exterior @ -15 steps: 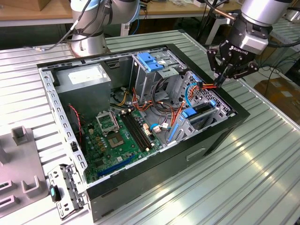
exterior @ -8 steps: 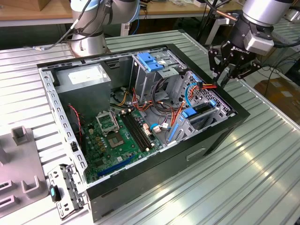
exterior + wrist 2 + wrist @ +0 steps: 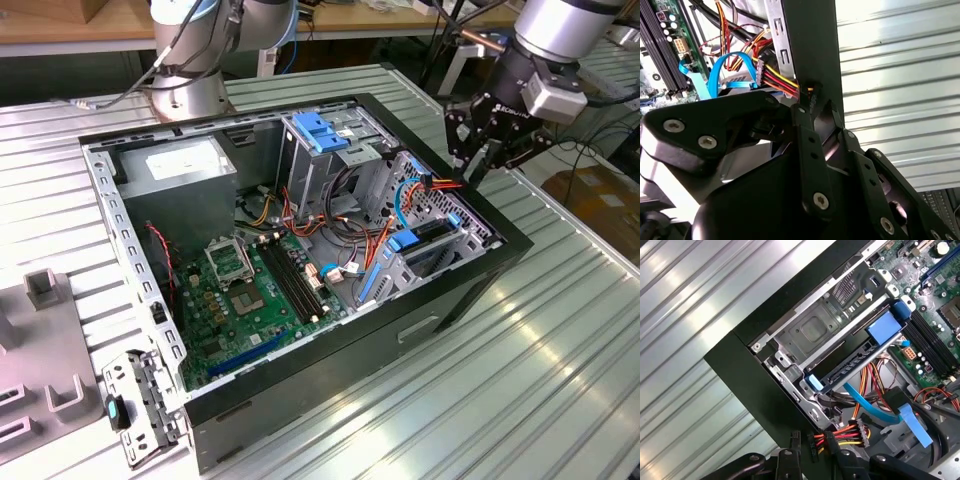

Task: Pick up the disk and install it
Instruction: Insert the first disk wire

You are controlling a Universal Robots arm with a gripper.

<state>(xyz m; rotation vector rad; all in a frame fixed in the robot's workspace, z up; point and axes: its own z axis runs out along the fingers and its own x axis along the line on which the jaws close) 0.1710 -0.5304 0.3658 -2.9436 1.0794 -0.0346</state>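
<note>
Surface: ribbed metal table (image 3: 560,380) carrying an open computer case (image 3: 300,250) lying on its side.
Disk: seated in the drive cage (image 3: 825,335) at the case's corner, its dark edge (image 3: 850,365) and blue rails visible in the first wrist view.
Cables: red, yellow and black power leads (image 3: 840,437) and a blue data cable (image 3: 867,402) just beside the disk.
Gripper: (image 3: 487,148) hovers over the case's rim near the cage, holding nothing; the fingers are partly parted.
Power supply: grey box (image 3: 175,165) at the far corner.
</note>
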